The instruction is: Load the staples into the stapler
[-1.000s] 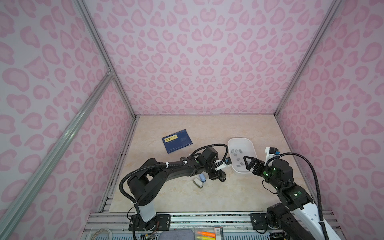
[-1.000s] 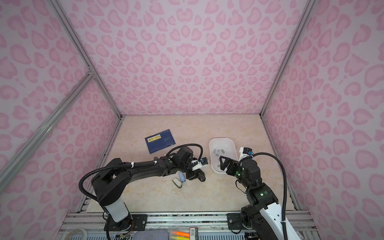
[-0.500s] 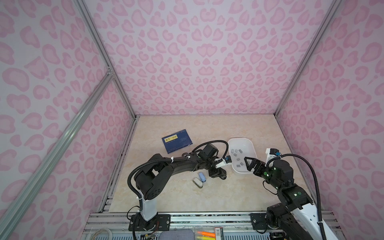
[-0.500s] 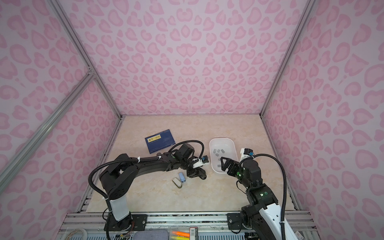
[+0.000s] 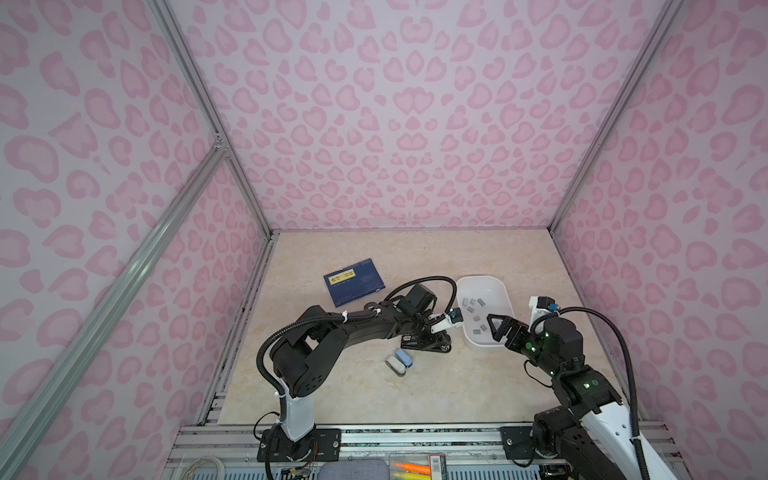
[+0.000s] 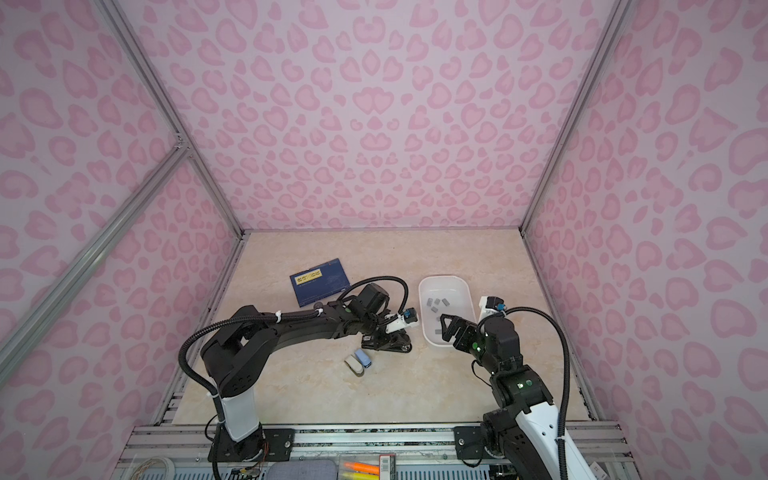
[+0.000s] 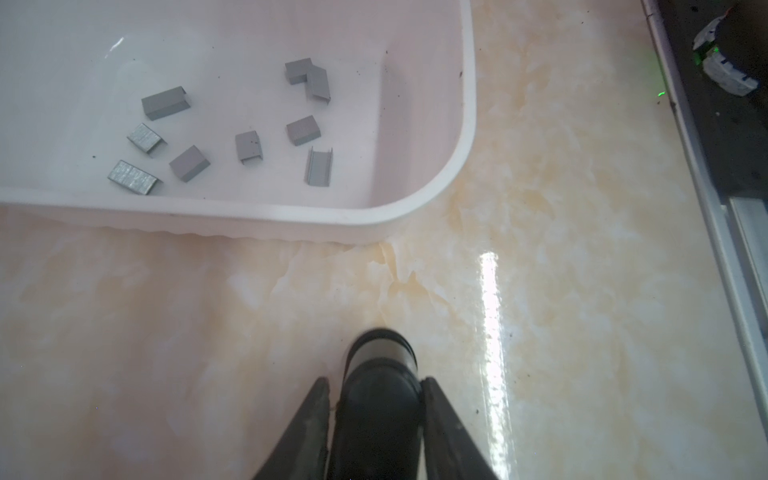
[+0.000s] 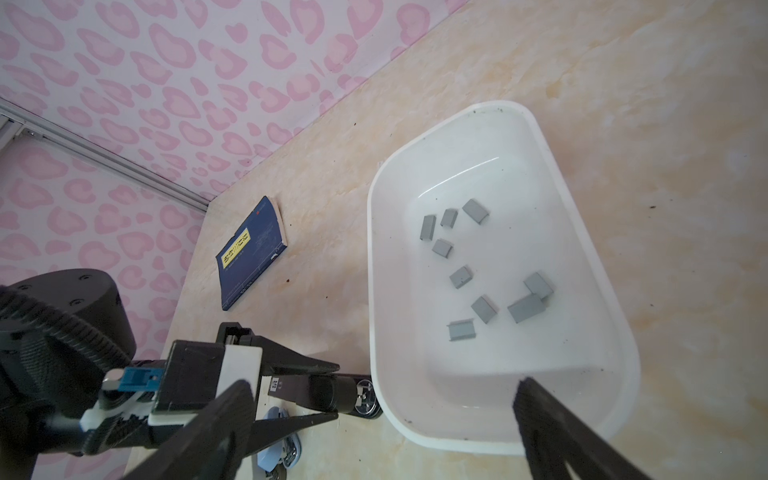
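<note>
Finding the staples (image 7: 248,145) lying loose across the floor of the white tray (image 7: 466,124), mostly apart, two touching at a corner, one turned legs up. Seeing that tray resting flat on the pale marbled table (image 7: 540,291). Gripping the black stapler (image 7: 380,415) just beside the tray's long wall with the left gripper (image 7: 375,380), fingers (image 7: 316,415) pressing against both of its sides, its nose pointing toward the tray; hard telling whether lifted or resting on the table. Hovering over the tray's near end with the right gripper (image 5: 496,328), jaws standing wide apart. Spotting a small blue stapler (image 5: 404,357) and a small white stapler (image 5: 394,364) lying side by side on the table near the black stapler, closer to the robot's base, and a blue book (image 5: 354,281) lying flat farther back, well apart from the tray.
</note>
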Controlling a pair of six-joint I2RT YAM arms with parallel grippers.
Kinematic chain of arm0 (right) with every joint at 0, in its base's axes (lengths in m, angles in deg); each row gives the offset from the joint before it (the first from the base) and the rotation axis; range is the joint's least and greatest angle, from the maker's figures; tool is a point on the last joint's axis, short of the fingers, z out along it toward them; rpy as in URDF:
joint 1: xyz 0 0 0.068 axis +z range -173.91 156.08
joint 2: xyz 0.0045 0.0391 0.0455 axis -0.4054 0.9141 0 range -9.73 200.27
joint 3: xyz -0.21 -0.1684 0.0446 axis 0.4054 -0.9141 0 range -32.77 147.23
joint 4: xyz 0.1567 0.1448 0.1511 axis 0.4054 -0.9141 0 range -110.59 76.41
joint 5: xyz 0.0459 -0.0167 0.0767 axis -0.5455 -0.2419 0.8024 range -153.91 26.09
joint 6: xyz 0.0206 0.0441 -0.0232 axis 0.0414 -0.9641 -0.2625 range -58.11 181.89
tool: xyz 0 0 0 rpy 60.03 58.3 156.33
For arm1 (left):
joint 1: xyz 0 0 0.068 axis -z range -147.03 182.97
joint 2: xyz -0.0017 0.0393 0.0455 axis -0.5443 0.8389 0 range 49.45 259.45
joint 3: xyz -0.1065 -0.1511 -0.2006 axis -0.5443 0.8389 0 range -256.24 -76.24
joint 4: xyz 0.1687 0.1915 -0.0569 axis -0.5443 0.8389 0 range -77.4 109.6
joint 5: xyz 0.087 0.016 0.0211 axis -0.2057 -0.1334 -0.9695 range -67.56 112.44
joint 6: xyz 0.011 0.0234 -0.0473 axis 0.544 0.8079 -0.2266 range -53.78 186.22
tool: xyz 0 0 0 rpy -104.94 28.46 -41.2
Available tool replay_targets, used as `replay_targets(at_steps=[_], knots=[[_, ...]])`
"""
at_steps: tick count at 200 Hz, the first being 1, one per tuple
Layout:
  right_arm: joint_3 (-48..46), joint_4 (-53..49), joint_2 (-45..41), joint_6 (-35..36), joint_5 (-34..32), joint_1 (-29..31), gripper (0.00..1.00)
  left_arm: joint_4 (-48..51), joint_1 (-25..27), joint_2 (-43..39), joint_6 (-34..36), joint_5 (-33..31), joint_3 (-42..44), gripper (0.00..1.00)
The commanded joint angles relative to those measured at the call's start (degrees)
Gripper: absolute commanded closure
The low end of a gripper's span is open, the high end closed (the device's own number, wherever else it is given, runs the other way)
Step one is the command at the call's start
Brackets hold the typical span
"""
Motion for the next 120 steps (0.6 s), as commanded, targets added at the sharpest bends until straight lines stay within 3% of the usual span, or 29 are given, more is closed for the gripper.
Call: replay_targets(at_steps=[1,31,120], knots=[[-0.4,1.6,0.2,0.3,0.6,-0.1,0.01,2.3,-0.6,0.6,0.4,-1.4,0.1,0.53],[-0.8,2.0,0.4,0.1,0.7,-0.2,0.01,1.8,-1.6,0.2,-0.1,-1.9,1.4,0.5],[-1.9,3.8,1.6,-0.5,1.3,-0.3,0.01,2.3,-2.3,0.4,-0.5,0.8,0.1,0.58]])
